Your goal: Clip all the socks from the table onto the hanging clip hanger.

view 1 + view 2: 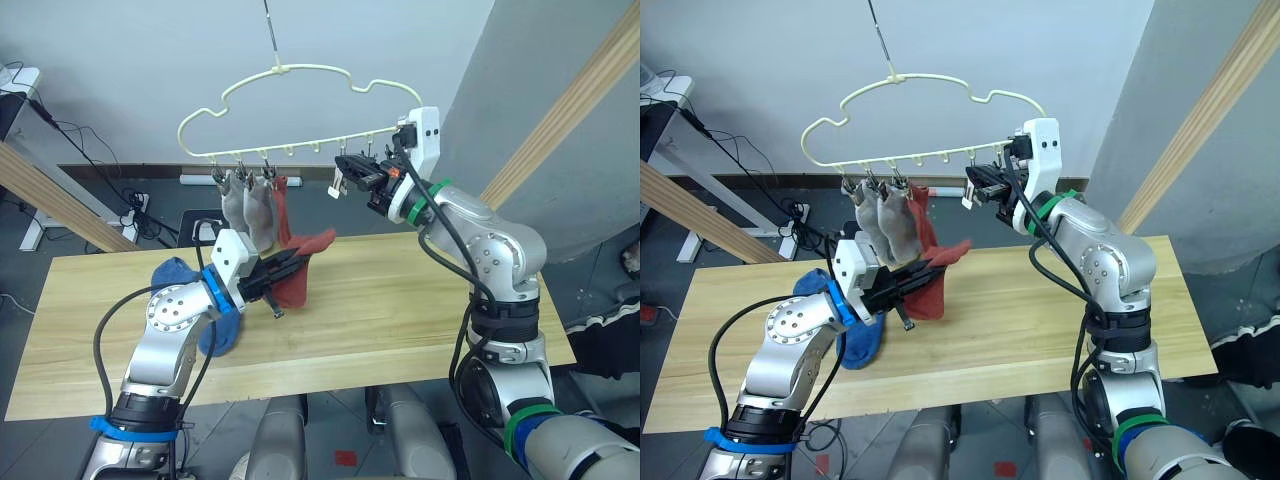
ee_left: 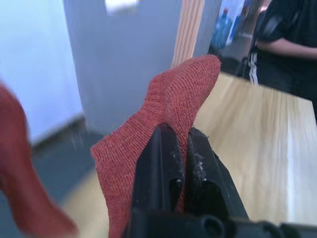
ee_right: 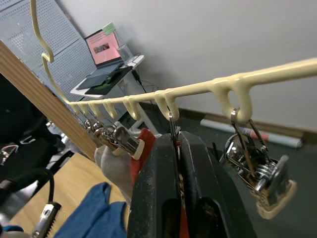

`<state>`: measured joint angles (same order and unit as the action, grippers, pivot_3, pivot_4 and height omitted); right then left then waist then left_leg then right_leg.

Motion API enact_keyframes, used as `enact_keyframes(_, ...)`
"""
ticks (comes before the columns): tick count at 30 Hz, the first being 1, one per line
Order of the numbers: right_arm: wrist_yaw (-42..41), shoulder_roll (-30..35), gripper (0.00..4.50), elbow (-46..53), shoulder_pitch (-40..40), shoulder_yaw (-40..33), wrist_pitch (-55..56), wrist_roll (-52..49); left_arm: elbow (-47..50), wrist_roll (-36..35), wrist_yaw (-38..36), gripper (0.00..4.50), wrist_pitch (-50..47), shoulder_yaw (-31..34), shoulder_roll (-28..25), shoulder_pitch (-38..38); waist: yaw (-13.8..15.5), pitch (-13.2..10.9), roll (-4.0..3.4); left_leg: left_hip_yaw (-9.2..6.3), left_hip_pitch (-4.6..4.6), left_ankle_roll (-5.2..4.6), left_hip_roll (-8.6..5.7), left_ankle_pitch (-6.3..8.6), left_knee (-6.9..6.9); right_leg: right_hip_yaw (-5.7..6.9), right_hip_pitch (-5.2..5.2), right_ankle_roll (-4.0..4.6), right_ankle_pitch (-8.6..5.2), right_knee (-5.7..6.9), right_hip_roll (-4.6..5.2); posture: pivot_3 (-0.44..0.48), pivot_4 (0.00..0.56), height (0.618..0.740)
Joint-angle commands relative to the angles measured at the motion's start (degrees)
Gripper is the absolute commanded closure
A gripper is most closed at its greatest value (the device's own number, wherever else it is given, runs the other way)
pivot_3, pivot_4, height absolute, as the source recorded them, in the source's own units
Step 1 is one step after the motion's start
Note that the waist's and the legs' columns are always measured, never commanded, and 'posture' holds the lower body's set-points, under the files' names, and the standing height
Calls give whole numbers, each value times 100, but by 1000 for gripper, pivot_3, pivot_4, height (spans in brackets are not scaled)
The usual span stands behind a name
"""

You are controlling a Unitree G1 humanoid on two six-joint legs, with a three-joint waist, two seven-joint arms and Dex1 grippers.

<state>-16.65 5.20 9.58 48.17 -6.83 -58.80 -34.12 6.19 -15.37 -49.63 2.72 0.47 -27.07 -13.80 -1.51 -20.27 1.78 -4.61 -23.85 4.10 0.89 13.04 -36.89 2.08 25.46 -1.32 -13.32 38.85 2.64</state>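
Observation:
The pale-yellow clip hanger (image 1: 300,72) hangs above the table's (image 1: 420,310) far edge. Two light grey socks (image 1: 248,208) and one rust-red sock (image 1: 283,205) hang from its left clips. My right gripper (image 1: 345,168) is shut on a free metal clip (image 3: 172,130) further right on the bar. My left gripper (image 1: 298,264) is shut on the second rust-red sock (image 1: 302,272), held above the table just below the hung socks; its weave shows between the fingers (image 2: 168,163). Blue socks (image 1: 172,270) lie on the table at the left, partly under my left arm.
Slanted wooden beams cross at the left (image 1: 60,200) and the right (image 1: 570,110). A person in dark clothes (image 2: 287,34) stands beyond the table's right end. Cables and a power strip (image 1: 135,205) lie on the floor behind. Another empty clip (image 3: 257,173) hangs beside the gripped one.

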Motion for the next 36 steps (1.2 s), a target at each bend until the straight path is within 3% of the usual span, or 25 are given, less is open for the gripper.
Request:
enact_keyframes(1, 288, -9, 4500, 48, -17, -348, -730, -391, 91, 283, 287, 4473, 732, 43, 130, -26, 1, 0, 0, -1, -2, -1, -1, 0, 0, 1, 0, 0, 0, -1, 0, -17, 370, 740)
enact_keyframes(9, 697, -174, 4500, 115, 137, -726, -1483, -965, -299, 707, 578, 4473, 1422, -44, 179, -224, -6, 0, 0, 0, -2, -5, -1, 3, 1, 2, 1, -4, -3, -2, 0, -20, 367, 740)
enact_keyframes(29, 1101, -287, 4500, 154, 108, -803, -1771, -1379, -780, 934, 964, 4473, 2387, -58, 224, -556, -12, 0, 0, 0, -6, -10, -2, 6, 6, 4, 0, -8, -5, -13, 0, -14, 352, 740)
enact_keyframes(32, 1079, -251, 3728, 151, 112, -805, -1800, -1460, -814, 948, 957, 4500, 2450, -74, 222, -568, -13, 0, 0, 0, -6, -11, -2, 6, 6, 4, 1, -9, -5, -13, 0, -16, 349, 740)
enact_keyframes(36, 1158, -236, 2142, 137, 125, -824, -1810, -1492, -906, 964, 963, 4500, 2516, -80, 230, -608, -21, -1, -1, 1, -10, -11, -1, 6, 7, 5, 4, -9, -5, -15, 0, -17, 351, 740)
